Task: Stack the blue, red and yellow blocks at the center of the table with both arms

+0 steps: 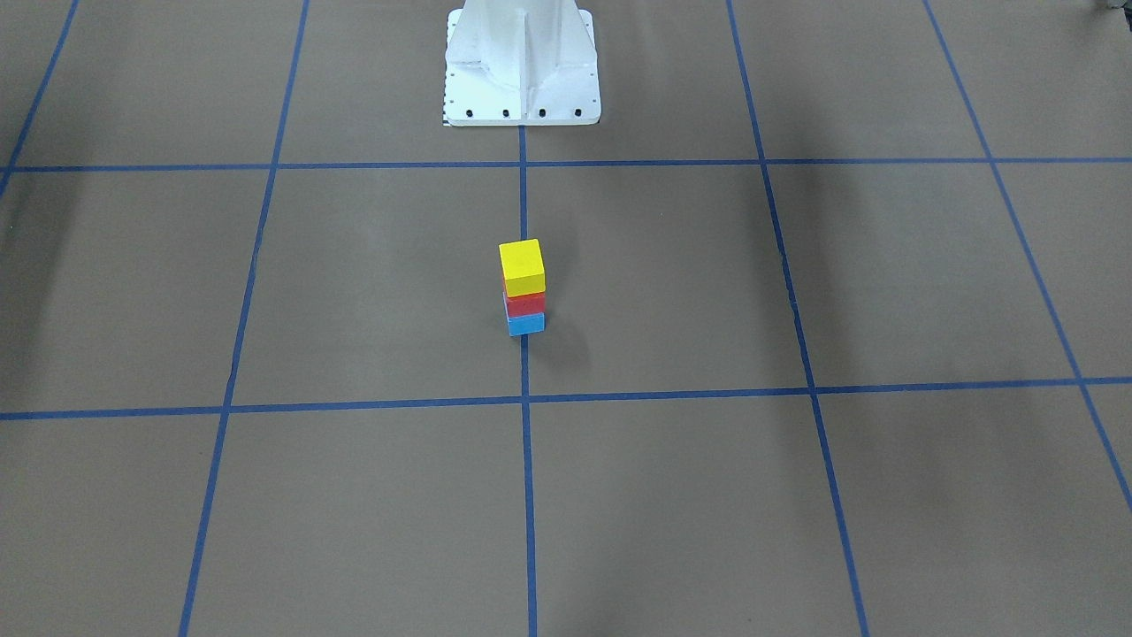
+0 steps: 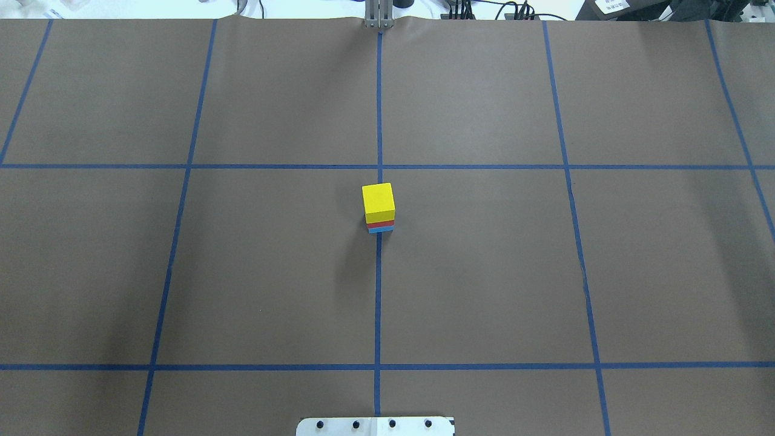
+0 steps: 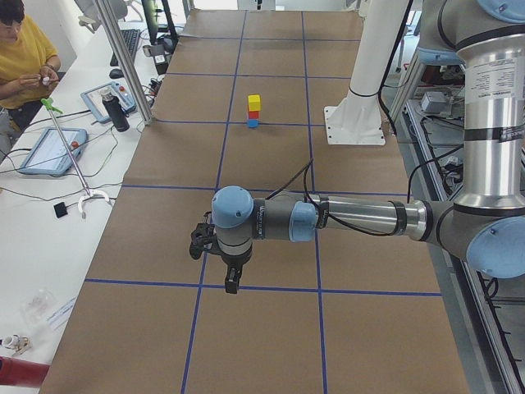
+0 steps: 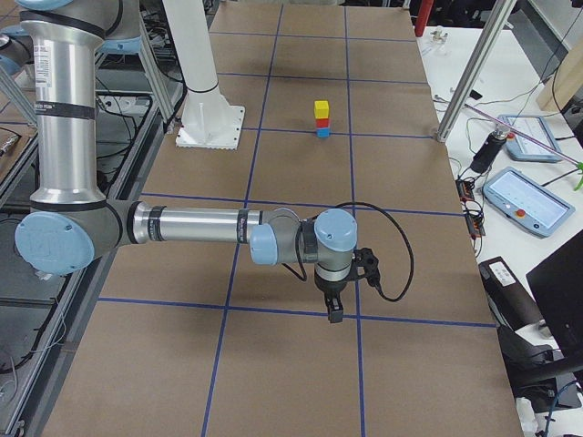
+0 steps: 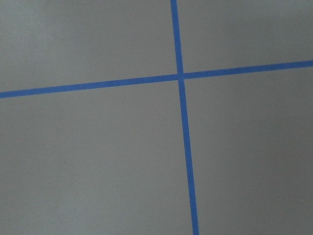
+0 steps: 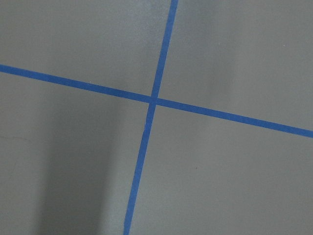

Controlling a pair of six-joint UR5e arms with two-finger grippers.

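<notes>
1. Brown paper covers the surface [image 2: 484, 272], which is gridded with blue tape [image 2: 378, 303].
2. We see the left claw [image 3: 232, 283] and the right claw [image 4: 334, 312] over opposite ends of the surface, well apart from the blocks; we cannot tell whether they are released or clenched.
3. At centre, the yellow block [image 1: 522, 265] sits on the red block [image 1: 525, 303], which sits on the blue block [image 1: 527, 324].

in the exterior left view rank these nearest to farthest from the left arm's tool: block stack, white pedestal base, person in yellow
1. Stack of yellow, red and blue blocks, dead centre, straight ahead.
2. White metal pedestal base, robot's side.
3. Person in yellow shirt, far corner, seated.
</notes>
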